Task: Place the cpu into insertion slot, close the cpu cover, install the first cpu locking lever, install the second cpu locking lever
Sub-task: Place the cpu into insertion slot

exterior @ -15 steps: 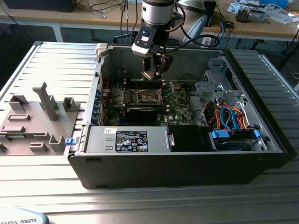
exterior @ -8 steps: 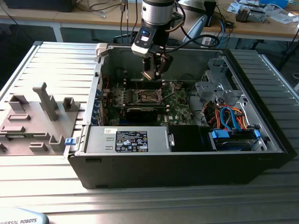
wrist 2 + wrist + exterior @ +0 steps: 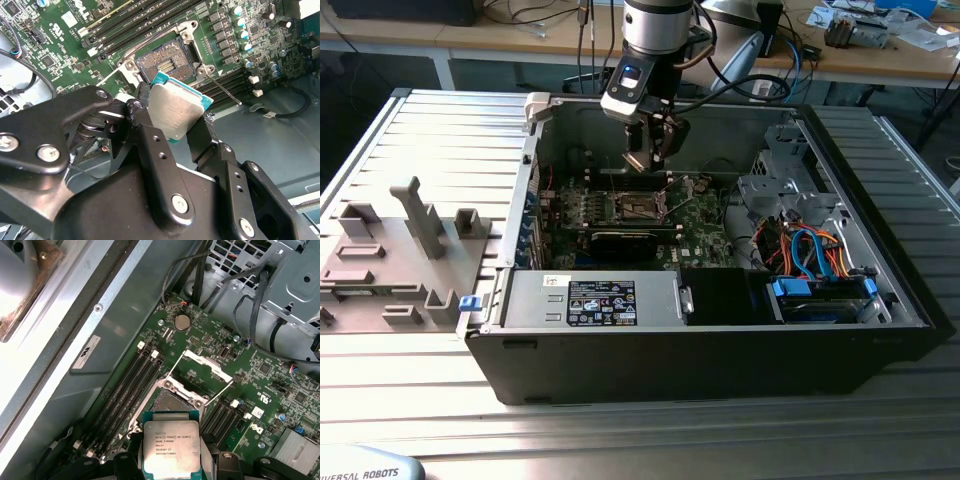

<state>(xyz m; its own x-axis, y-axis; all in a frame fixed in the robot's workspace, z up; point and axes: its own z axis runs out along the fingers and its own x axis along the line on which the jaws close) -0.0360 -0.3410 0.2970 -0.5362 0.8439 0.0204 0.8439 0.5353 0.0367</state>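
Silvery-grey metal tops the small flat square cpu, which is pinched at two opposite edges by the black fingers of the gripper. The chip is held above the square, silver-rimmed insertion slot on the green motherboard, apart from it. The thin silver cpu cover is seen swung open beside the slot, inside the open black computer case.

Brushed silvery metal cpu, matt black hand, glossy green circuit board
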